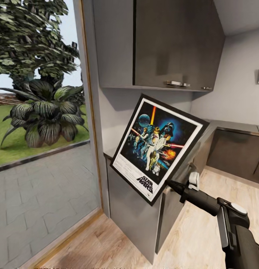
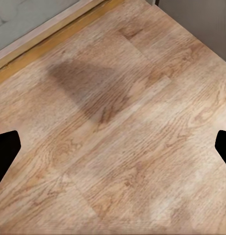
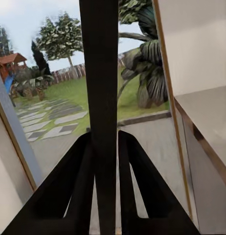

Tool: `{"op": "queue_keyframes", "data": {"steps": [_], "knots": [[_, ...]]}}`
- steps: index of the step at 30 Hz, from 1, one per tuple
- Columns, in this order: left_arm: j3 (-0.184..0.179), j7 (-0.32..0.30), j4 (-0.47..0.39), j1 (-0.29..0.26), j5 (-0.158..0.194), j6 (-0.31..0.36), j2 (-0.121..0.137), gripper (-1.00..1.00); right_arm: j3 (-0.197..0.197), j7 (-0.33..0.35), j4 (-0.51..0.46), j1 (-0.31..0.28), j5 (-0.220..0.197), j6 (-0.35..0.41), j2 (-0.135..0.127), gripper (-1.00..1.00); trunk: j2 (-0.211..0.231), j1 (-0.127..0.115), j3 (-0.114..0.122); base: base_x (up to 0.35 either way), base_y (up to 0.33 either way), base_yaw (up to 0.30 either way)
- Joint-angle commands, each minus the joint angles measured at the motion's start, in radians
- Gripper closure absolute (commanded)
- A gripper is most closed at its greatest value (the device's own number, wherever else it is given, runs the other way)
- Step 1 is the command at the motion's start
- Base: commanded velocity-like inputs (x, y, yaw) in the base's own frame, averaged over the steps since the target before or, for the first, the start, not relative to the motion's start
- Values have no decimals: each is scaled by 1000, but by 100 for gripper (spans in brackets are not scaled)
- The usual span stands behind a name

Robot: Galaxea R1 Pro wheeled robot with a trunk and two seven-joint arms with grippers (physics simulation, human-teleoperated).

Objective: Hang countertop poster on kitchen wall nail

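The poster [image 1: 157,147], a framed Star Wars picture with a white border, hangs tilted in the air in front of the cabinet end. My right gripper [image 1: 170,184] is shut on its lower right edge. In the right wrist view the frame's black edge [image 3: 99,98] runs straight up between the two fingers [image 3: 74,191]. A strip of the dark kitchen countertop [image 1: 234,126] shows behind the poster at the right. My left gripper [image 2: 113,147] is open above the wooden floor, its fingertips [image 2: 5,152] at the sides. I can make out no nail on the grey wall [image 1: 241,89].
Dark upper cabinets [image 1: 170,45] hang above the poster. A tall glass pane [image 1: 39,112] with a wooden frame stands at the left, with plants and paving outside. Dark lower cabinet fronts [image 1: 234,153] line the right. Pale wooden floor [image 1: 189,239] lies below.
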Motion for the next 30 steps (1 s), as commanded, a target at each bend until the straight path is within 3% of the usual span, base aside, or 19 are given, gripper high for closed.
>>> {"op": "queue_keyframes", "data": {"steps": [1, 15, 22, 30], "knots": [[4, -8, -1, 0, 4, -1, 0, -100, -2, 5, 1, -1, -1, 13, 1, 100, -1, 0, -1, -161, -146, 0], [2, -8, -1, 0, 4, -1, 0, -100, 3, -2, 7, 0, 2, 11, 3, 100, -1, 0, -1, -249, -195, 1], [3, -8, -1, 0, 3, 0, 0, -100, 8, -13, 7, 0, 3, 11, 5, 100, -1, 0, -1, -78, -19, 253], [4, -8, -1, 0, 2, -1, 0, -100, 9, -19, 7, 0, 3, 11, 5, 100, -1, 0, -1, -283, 7, 182]]}}
